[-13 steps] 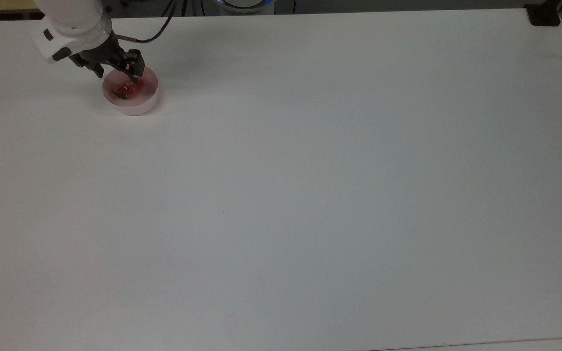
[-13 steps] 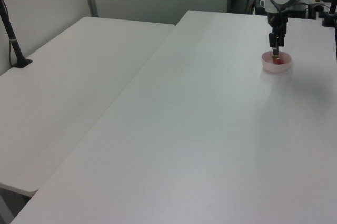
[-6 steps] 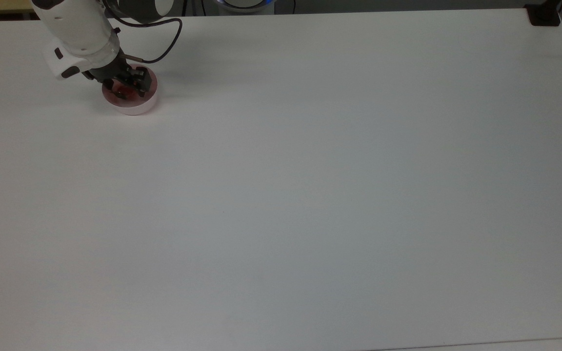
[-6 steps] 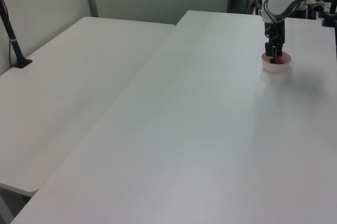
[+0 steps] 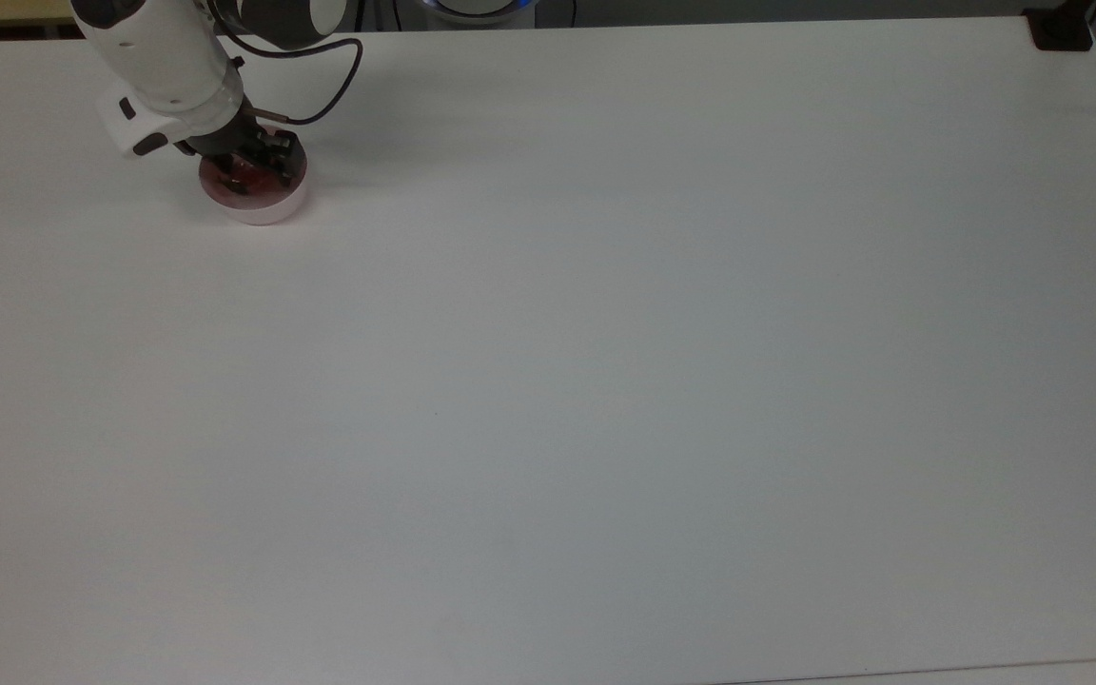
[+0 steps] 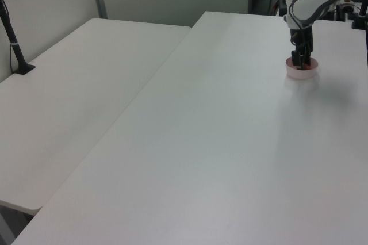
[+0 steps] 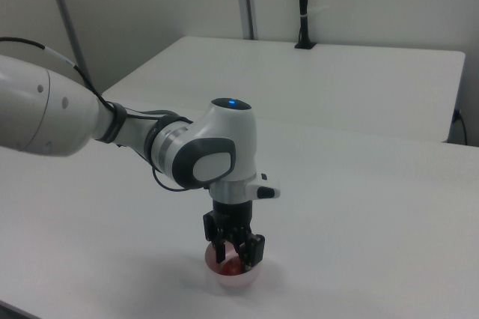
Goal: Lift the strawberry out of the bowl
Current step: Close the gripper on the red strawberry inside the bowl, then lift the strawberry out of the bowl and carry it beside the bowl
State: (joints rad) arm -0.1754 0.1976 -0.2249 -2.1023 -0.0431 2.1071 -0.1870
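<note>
**benchbot_noob:** So where's the strawberry [image 5: 242, 177] sitting at this point? I'm seeing the gripper [image 7: 235, 256] reaching down inside the bowl [image 5: 265, 205] and not much else.

**pandafan:** It's lying on the bowl floor, right between the two fingers [image 7: 254, 251]. In the right view there's a red blob peeking out between the dark tips. The bowl itself is sitting on the white bench [image 5: 605, 381], way over in the top view's upper left corner, with nothing else near it.

**benchbot_noob:** Are the fingers clamping it or not?

**pandafan:** They're straddling it with a gap showing between them in the right view, so I'm calling them spread and not squeezing anything yet. Whether a tip is touching the berry, can't tell.

**benchbot_noob:** What's the thing looking like up close?

**pandafan:** Tiny, red, a bit shiny, with a darker bit at one end that I'm guessing is the leafy cap. Much smaller than the pale pink bowl, which has low straight walls.

**benchbot_noob:** Any handling tips?

**pandafan:** I'm guessing it's a light, stiff plastic toy, so weight isn't going to be a problem. Slipping is: a glossy tapered shape could be squirting out sideways when pinched. I'd be taking it across the fattest part of the red body, not the cap or the pointy end, and watching that the low rim isn't getting knocked, since the bowl looks light enough to be sliding.
</note>
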